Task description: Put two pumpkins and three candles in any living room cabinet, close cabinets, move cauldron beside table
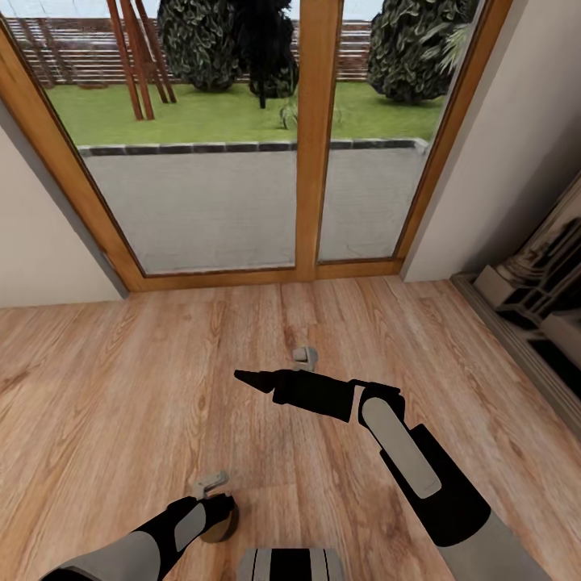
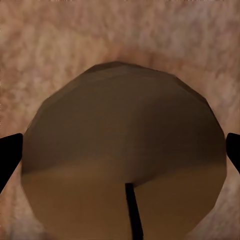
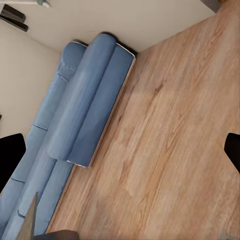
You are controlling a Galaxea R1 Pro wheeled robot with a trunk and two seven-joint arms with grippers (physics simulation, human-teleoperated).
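Observation:
A beige-tan candle (image 1: 221, 526) sits between the fingers of my left gripper (image 1: 216, 508), low near my base in the head view. The left wrist view shows the candle (image 2: 120, 145) from above, its round top and dark wick close up, with a black fingertip (image 2: 9, 155) against each side. My left gripper (image 2: 120, 156) is shut on it. My right gripper (image 1: 247, 376) reaches out over the floor, pointing left. In the right wrist view its fingertips (image 3: 11, 155) stand far apart, so the right gripper (image 3: 120, 150) is open and holds nothing.
A wood-framed glass door (image 1: 315, 137) to a garden stands ahead, past wooden floor (image 1: 121, 387). An ornate stone-coloured fireplace (image 1: 545, 282) stands at the right. A long blue sofa (image 3: 85, 115) lies against a wall in the right wrist view.

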